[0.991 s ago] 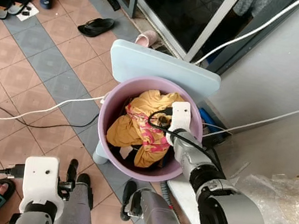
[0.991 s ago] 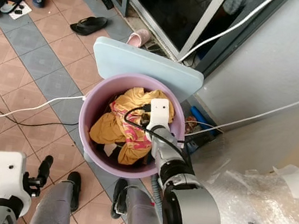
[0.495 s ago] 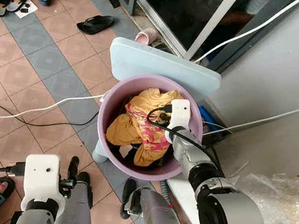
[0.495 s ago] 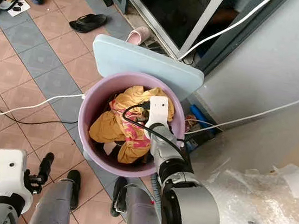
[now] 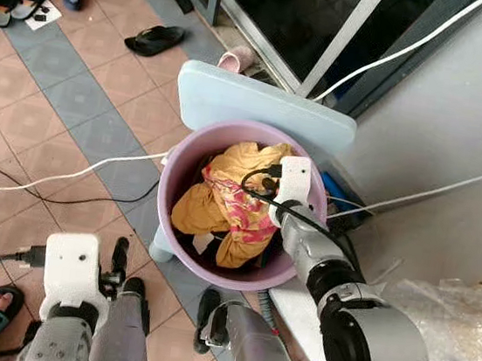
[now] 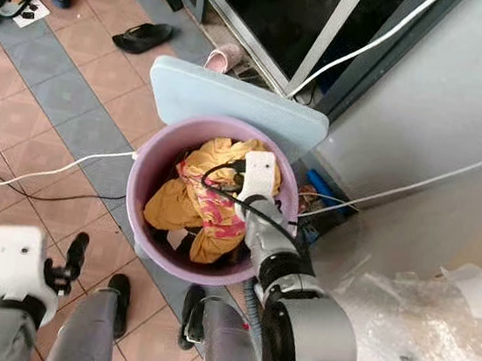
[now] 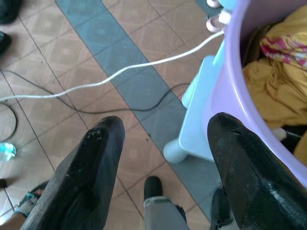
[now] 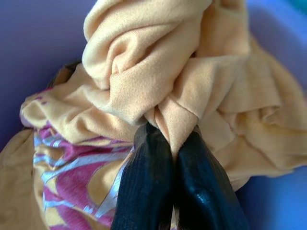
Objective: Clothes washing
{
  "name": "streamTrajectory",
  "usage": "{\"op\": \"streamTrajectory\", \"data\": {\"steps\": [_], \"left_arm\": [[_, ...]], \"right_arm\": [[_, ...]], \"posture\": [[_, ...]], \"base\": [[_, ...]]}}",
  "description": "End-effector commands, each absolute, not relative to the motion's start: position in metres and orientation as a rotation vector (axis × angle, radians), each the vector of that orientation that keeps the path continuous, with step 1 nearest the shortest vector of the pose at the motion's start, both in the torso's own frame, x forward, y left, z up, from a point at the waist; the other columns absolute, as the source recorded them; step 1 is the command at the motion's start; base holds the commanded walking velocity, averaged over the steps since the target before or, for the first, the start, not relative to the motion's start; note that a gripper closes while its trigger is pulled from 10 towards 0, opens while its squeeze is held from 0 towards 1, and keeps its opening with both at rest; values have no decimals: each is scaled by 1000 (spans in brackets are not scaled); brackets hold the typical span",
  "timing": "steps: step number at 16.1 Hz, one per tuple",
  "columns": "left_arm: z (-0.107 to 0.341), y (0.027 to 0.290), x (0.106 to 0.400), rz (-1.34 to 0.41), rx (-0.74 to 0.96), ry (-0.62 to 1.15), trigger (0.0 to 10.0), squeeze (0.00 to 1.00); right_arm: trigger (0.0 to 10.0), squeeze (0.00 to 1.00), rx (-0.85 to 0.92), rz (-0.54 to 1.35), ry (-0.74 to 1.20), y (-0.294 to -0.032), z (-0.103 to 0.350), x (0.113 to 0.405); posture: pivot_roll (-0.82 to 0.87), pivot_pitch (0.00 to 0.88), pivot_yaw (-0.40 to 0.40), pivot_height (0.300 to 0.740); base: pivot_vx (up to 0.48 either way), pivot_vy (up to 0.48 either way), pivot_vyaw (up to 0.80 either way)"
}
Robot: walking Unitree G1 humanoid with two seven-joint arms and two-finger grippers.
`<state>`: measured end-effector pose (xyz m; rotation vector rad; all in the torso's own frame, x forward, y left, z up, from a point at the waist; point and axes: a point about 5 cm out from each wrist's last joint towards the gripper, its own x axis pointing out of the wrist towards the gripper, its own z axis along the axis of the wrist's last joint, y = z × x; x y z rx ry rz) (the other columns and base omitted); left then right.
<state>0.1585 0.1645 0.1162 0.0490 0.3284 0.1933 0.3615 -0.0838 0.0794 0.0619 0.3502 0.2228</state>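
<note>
A fold of the yellow garment (image 8: 158, 91) is pinched between the closed fingers of the right gripper (image 8: 176, 143) inside the purple tub (image 5: 174, 225); the tangled pink-patterned cloth (image 5: 241, 216) may be dragged out too, or the thin fold lost; the left gripper (image 7: 163, 167) is held wide open and empty above the tiled floor; the pale blue board (image 5: 259, 105) crowds the rim
</note>
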Motion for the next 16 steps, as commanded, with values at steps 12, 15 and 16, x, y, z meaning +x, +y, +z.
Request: {"op": "streamTrajectory", "data": {"steps": [12,15,16], "left_arm": [[113,172,232,211,185,159,10000,0],[120,166,252,162,204,95,10000,0],[120,166,252,162,204,95,10000,0]], "right_arm": [[0,0,42,351,-120,-111,138,316],[0,0,16,324,-270,-119,165,300],[0,0,16,324,-270,-119,165,300]], "posture": [[60,0,-41,740],[30,0,10,740],[30,0,10,740]], "base": [[0,0,0],[0,0,0],[0,0,0]]}}
